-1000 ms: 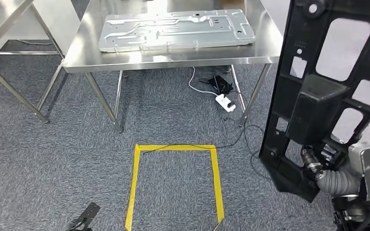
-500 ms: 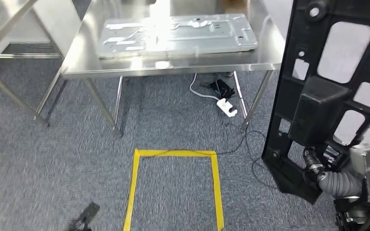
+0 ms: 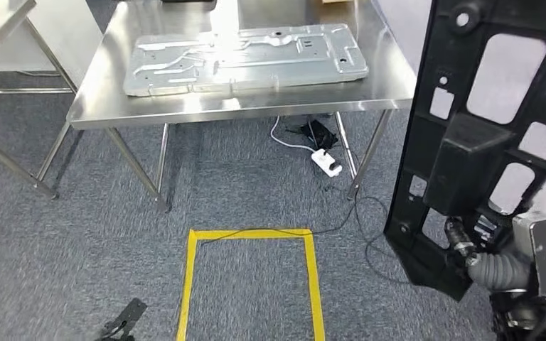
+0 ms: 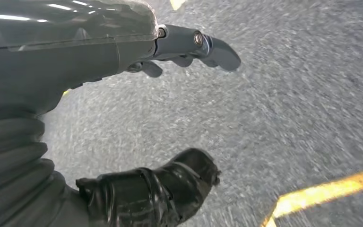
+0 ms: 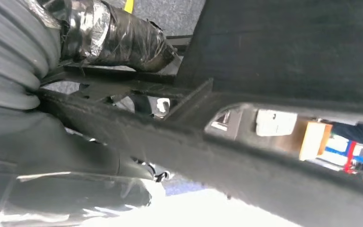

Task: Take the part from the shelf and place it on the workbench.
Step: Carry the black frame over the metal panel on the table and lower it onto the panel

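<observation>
One risk: right hand [image 3: 469, 249] grips tall black frame part [image 3: 483, 135] low, may tip before workbench [image 3: 256, 106]; left hand [image 4: 170, 113] open, w/ nothing.

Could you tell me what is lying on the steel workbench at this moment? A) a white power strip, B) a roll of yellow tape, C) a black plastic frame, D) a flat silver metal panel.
D: a flat silver metal panel lies on the workbench, while the black frame is held upright in the right hand and the power strip lies on the floor.
</observation>
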Robot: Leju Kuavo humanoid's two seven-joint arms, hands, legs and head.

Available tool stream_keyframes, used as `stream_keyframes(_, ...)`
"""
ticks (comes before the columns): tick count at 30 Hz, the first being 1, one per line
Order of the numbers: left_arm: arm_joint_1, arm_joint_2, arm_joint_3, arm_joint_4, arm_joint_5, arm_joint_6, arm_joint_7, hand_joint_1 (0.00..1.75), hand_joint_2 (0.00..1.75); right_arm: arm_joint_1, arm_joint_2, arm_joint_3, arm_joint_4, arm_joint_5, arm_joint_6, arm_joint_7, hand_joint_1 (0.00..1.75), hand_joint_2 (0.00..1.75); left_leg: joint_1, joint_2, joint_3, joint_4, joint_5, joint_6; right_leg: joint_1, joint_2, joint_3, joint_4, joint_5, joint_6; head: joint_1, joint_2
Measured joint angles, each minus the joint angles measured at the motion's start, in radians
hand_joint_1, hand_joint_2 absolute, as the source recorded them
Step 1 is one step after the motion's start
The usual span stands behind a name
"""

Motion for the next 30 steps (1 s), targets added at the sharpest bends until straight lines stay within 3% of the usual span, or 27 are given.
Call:
stream_keyframes(3, 0.001, 0.000, 0.000, 0.000, 0.000, 0.000, 0.000, 0.00, 1.75, 0.001, 0.000, 0.000, 0.001, 0.000, 0.000, 0.000, 1.75, 1.75, 0.009, 0.002, 0.028, -0.030, 0.001, 0.010, -0.002, -0.007, -0.002, 0.020, -0.016, 0.017, 0.003, 0.000)
stream_keyframes(4, 0.000, 0.000, 0.000, 0.000, 0.000, 0.000, 0.000, 0.00, 1.75, 0.000, 0.000, 0.000, 0.001, 0.002, 0.000, 0.000, 1.75, 1.75, 0.012, 0.002, 0.039, -0.038, -0.001, 0.013, -0.003, -0.010, -0.025, 0.066, -0.033, 0.021, 0.005, 0.000)
stream_keyframes(6, -0.001, 0.000, 0.000, 0.000, 0.000, 0.000, 0.000, 0.00, 1.75, 0.000, 0.000, 0.000, 0.001, 0.010, 0.000, 0.003, 1.75, 1.75, 0.013, 0.002, 0.053, -0.040, -0.011, 0.019, -0.006, -0.012, -0.108, 0.201, -0.072, 0.029, 0.007, 0.000)
stream_keyframes(7, 0.000, 0.000, 0.000, 0.000, 0.000, 0.000, 0.000, 0.00, 1.75, 0.001, 0.000, 0.000, 0.001, 0.020, 0.000, 0.009, 1.75, 1.75, 0.013, 0.002, 0.061, -0.040, -0.018, 0.019, -0.008, -0.012, -0.147, 0.252, -0.077, 0.033, 0.006, 0.000)
stream_keyframes(8, 0.001, 0.000, 0.000, 0.000, 0.000, 0.000, 0.000, 0.00, 1.75, 0.000, -0.001, 0.000, 0.001, 0.033, 0.001, 0.020, 1.75, 1.75, 0.014, 0.002, 0.070, -0.039, -0.026, 0.018, -0.010, -0.013, -0.171, 0.269, -0.062, 0.035, 0.007, 0.000)
stream_keyframes(9, 0.002, 0.000, 0.000, 0.000, 0.000, -0.001, 0.000, 0.00, 1.75, -0.001, -0.003, 0.000, 0.001, 0.050, 0.004, 0.034, 1.75, 1.75, 0.015, 0.001, 0.081, -0.038, -0.035, 0.016, -0.013, -0.014, -0.175, 0.246, -0.026, 0.038, 0.007, 0.000)
stream_keyframes(11, 0.002, 0.001, 0.000, 0.000, 0.000, -0.001, 0.001, 0.00, 1.75, -0.008, -0.012, -0.004, 0.001, 0.091, 0.020, 0.074, 1.75, 1.75, 0.017, 0.000, 0.104, -0.034, -0.057, 0.007, -0.017, -0.018, -0.137, 0.124, 0.062, 0.041, 0.007, 0.000)
stream_keyframes(12, 0.001, 0.001, 0.000, 0.000, 0.000, -0.002, 0.002, 0.00, 1.75, -0.013, -0.020, -0.008, 0.000, 0.113, 0.031, 0.097, 1.75, 1.75, 0.016, 0.000, 0.111, -0.030, -0.068, 0.000, -0.015, -0.019, -0.113, 0.065, 0.086, 0.040, 0.010, 0.000)
stream_keyframes(14, -0.001, 0.002, 0.000, 0.000, 0.000, -0.003, 0.006, 0.00, 1.75, -0.024, -0.038, -0.021, -0.003, 0.162, 0.058, 0.147, 1.75, 1.75, 0.013, 0.000, 0.113, -0.029, -0.082, -0.012, -0.011, -0.019, -0.091, 0.021, 0.083, 0.028, 0.010, 0.000)
stream_keyframes(16, -0.004, 0.004, 0.000, 0.000, 0.000, -0.006, 0.013, 0.00, 1.75, -0.035, -0.065, -0.040, -0.004, 0.213, 0.097, 0.194, 1.75, 1.75, 0.013, 0.002, 0.115, -0.032, -0.090, -0.021, -0.011, -0.015, -0.087, 0.016, 0.074, 0.011, 0.006, 0.000)
stream_keyframes(18, -0.007, 0.005, 0.000, 0.000, 0.000, -0.011, 0.019, 0.00, 1.75, -0.053, -0.098, -0.064, -0.002, 0.256, 0.153, 0.218, 1.75, 1.75, 0.015, 0.004, 0.110, 0.000, -0.111, -0.029, -0.014, -0.012, -0.077, 0.011, 0.067, -0.003, 0.001, 0.000)
stream_keyframes(20, -0.014, 0.007, 0.000, 0.000, 0.000, -0.016, 0.025, 0.00, 1.75, -0.077, -0.131, -0.089, 0.000, 0.285, 0.215, 0.223, 1.75, 1.75, 0.016, 0.004, 0.055, 0.115, -0.157, -0.036, -0.014, -0.012, -0.065, 0.009, 0.057, -0.014, -0.002, 0.000)
stream_keyframes(22, -0.018, 0.009, 0.000, 0.000, 0.000, -0.020, 0.031, 0.00, 1.75, -0.093, -0.157, -0.107, 0.006, 0.303, 0.257, 0.224, 1.75, 1.75, 0.016, 0.004, -0.032, 0.247, -0.192, -0.038, -0.011, -0.012, -0.054, 0.010, 0.045, -0.018, -0.003, 0.000)
stream_keyframes(23, -0.018, 0.009, 0.000, 0.000, 0.000, -0.021, 0.032, 0.00, 1.75, -0.097, -0.167, -0.114, 0.009, 0.307, 0.267, 0.224, 1.75, 1.75, 0.016, 0.004, -0.061, 0.273, -0.181, -0.036, -0.008, -0.011, -0.045, 0.010, 0.038, -0.018, -0.004, 0.000)
stream_keyframes(24, -0.018, 0.010, 0.000, 0.000, 0.000, -0.021, 0.033, 0.00, 1.75, -0.101, -0.177, -0.120, 0.013, 0.310, 0.271, 0.224, 1.75, 1.75, 0.015, 0.003, -0.072, 0.259, -0.148, -0.031, -0.006, -0.010, -0.034, 0.010, 0.030, -0.019, -0.004, 0.000)
stream_keyframes(26, -0.017, 0.011, 0.000, 0.000, 0.000, -0.022, 0.033, 0.00, 1.75, -0.109, -0.193, -0.132, 0.018, 0.311, 0.275, 0.224, 1.75, 1.75, 0.009, 0.002, -0.048, 0.142, -0.044, -0.015, -0.002, -0.009, -0.009, 0.008, 0.011, -0.018, -0.003, 0.000)
stream_keyframes(27, -0.017, 0.012, 0.000, 0.000, 0.000, -0.022, 0.033, 0.00, 1.75, -0.115, -0.199, -0.136, 0.021, 0.312, 0.276, 0.224, 1.75, 1.75, 0.005, 0.001, -0.028, 0.086, -0.007, -0.007, 0.000, -0.008, 0.001, 0.007, 0.003, -0.015, 0.000, 0.000)
stream_keyframes(28, -0.017, 0.013, 0.000, 0.000, 0.000, -0.022, 0.033, 0.00, 1.75, -0.119, -0.204, -0.138, 0.023, 0.313, 0.278, 0.224, 1.75, 1.75, 0.001, 0.000, -0.011, 0.042, 0.010, -0.001, 0.001, -0.007, 0.007, 0.005, -0.003, -0.012, 0.002, 0.000)
stream_keyframes(30, -0.020, 0.015, -0.001, 0.000, 0.000, -0.022, 0.033, 0.00, 1.75, -0.123, -0.213, -0.141, 0.028, 0.314, 0.280, 0.224, 1.75, 1.75, -0.005, 0.000, 0.004, 0.012, 0.002, 0.005, 0.001, -0.005, 0.011, -0.001, -0.007, -0.002, 0.006, 0.000)
